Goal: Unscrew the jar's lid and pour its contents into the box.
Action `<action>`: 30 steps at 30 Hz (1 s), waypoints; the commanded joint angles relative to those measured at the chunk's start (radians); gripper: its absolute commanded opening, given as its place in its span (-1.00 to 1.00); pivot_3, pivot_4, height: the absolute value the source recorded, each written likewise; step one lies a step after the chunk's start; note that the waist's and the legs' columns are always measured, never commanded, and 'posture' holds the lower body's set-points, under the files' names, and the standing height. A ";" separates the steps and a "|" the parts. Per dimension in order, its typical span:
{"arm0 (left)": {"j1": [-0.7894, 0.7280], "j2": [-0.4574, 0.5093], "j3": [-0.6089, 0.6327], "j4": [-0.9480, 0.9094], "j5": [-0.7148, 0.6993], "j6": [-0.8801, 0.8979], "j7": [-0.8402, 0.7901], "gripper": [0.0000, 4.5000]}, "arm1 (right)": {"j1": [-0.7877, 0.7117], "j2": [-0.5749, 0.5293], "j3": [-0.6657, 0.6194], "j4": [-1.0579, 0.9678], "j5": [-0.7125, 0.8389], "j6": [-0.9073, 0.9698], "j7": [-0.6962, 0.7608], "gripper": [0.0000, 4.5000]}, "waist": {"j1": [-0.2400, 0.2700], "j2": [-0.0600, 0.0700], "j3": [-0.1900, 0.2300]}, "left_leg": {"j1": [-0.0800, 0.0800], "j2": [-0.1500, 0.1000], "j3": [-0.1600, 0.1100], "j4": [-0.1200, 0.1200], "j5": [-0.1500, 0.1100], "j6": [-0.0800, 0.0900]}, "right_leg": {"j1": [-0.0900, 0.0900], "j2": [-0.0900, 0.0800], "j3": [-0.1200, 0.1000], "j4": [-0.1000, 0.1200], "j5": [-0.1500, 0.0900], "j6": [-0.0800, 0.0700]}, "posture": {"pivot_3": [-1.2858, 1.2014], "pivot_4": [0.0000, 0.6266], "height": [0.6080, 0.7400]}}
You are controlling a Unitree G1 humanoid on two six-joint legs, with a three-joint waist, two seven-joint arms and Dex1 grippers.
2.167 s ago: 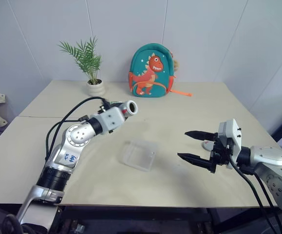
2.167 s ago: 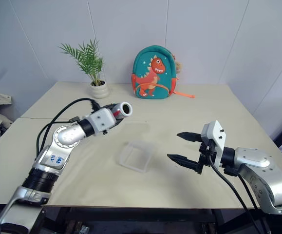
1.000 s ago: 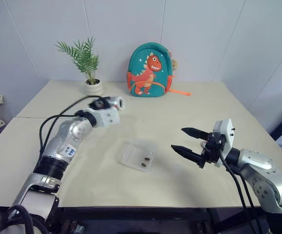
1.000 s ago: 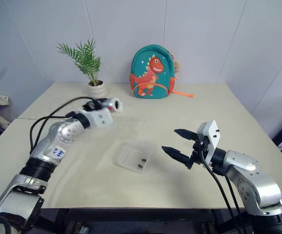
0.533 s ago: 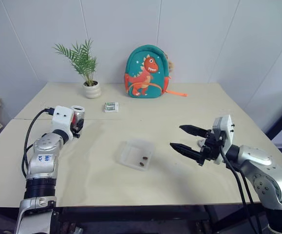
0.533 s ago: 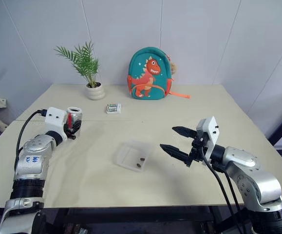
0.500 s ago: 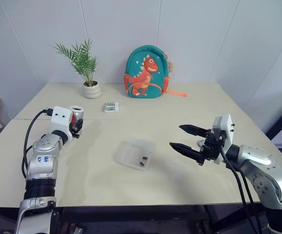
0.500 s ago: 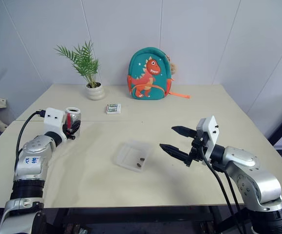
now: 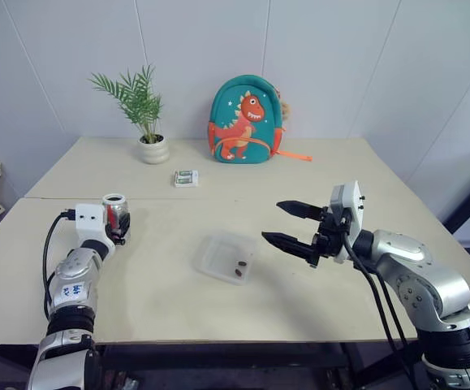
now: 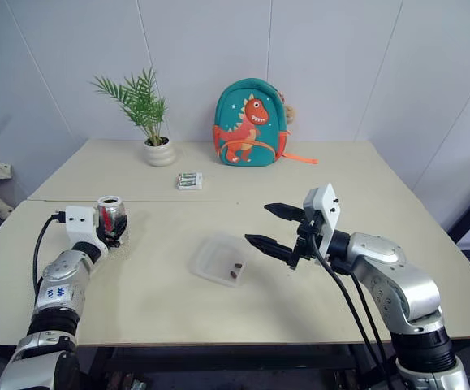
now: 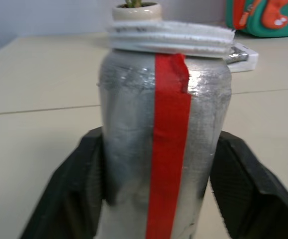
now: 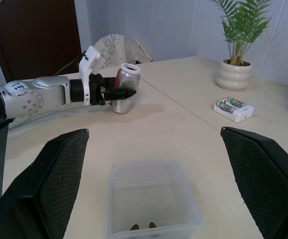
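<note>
Two grippers in play. My left gripper sits at the table's 9 o'clock side, fingers flanking the jar, which is held a little above the table, slightly tilted, mouth uncapped, red strip facing the wrist; the pads press it. My right gripper hovers spread wide, holding nothing, at 3 o'clock of the box. Box lies mid-table with the contents, a couple of dark bits, inside. Plant pot, backpack at 12 o'clock edge; small packet nearer.
</note>
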 commanded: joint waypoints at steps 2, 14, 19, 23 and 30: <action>0.039 0.021 0.037 -0.083 -0.082 0.028 -0.046 0.97 | -0.024 0.012 -0.005 -0.002 -0.002 -0.029 0.008 1.00 | -0.002 0.000 0.000 | 0.000 0.000 0.000 -0.001 0.000 0.000 | 0.000 0.000 0.000 0.000 0.000 0.000 | 0.03 -0.52 1.00; 0.375 0.038 0.068 -0.605 -0.145 0.221 -0.032 0.99 | -0.009 0.015 -0.006 -0.004 0.000 -0.051 0.044 1.00 | 0.000 0.000 0.000 | 0.000 0.001 0.000 -0.006 0.000 0.000 | -0.002 -0.001 -0.001 -0.002 -0.001 -0.002 | 0.03 -0.52 1.00; 0.533 0.060 0.050 -0.820 -0.113 0.219 -0.064 0.99 | 0.013 0.007 -0.010 -0.008 0.001 -0.061 0.063 1.00 | 0.000 0.000 0.000 | 0.000 0.001 0.001 -0.007 -0.001 -0.001 | -0.001 -0.002 -0.001 -0.004 -0.002 -0.004 | 0.03 -0.52 1.00; 0.615 0.100 0.081 -0.955 -0.154 0.246 -0.118 0.99 | 0.024 -0.019 -0.016 -0.001 -0.005 -0.071 0.101 1.00 | 0.001 0.000 0.000 | 0.000 0.001 0.001 -0.008 -0.001 -0.001 | -0.001 -0.003 -0.001 -0.006 -0.005 -0.010 | 0.03 -0.52 1.00; 0.673 0.303 0.072 -1.097 -0.292 0.250 -0.455 0.99 | 0.001 -0.111 0.022 0.106 -0.052 -0.129 0.281 1.00 | 0.000 0.000 0.000 | 0.001 0.002 0.003 -0.012 0.000 0.000 | -0.001 -0.003 -0.001 -0.014 -0.010 -0.021 | 0.03 -0.52 1.00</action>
